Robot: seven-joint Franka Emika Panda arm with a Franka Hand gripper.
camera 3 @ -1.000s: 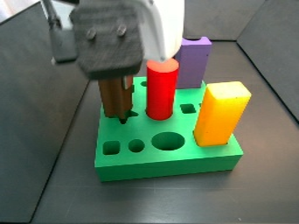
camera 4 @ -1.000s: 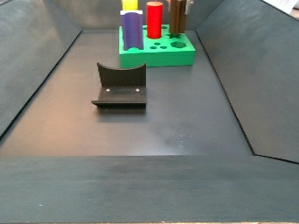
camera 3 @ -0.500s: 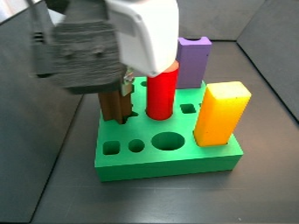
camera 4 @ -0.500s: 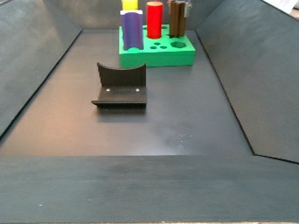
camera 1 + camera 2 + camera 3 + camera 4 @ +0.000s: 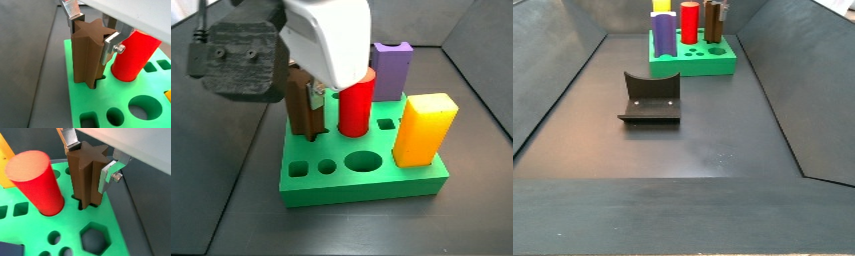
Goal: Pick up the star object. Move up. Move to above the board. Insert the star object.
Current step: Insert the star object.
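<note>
The star object (image 5: pixel 90 55) is a dark-brown ridged peg. It is upright with its foot just over the star hole of the green board (image 5: pixel 75 107), beside the red cylinder (image 5: pixel 133 55). It shows in both wrist views (image 5: pixel 87 178) and both side views (image 5: pixel 303 112) (image 5: pixel 715 20). My gripper (image 5: pixel 91 32) is closed on the peg, its silver fingers (image 5: pixel 109 172) flanking only the peg's top end. In a side view the gripper (image 5: pixel 305 82) sits high over the board's (image 5: pixel 372 185) far-left part.
On the board stand the red cylinder (image 5: pixel 356 105), a yellow block (image 5: pixel 425 128) and a purple notched block (image 5: pixel 393 65). Round, square and hexagon holes (image 5: pixel 93 239) are open. The fixture (image 5: pixel 651 97) stands on the dark floor in front of the board (image 5: pixel 700 66).
My gripper has moved down slightly, still around the star object's top end. The peg has moved down and turned with it, over its hole.
</note>
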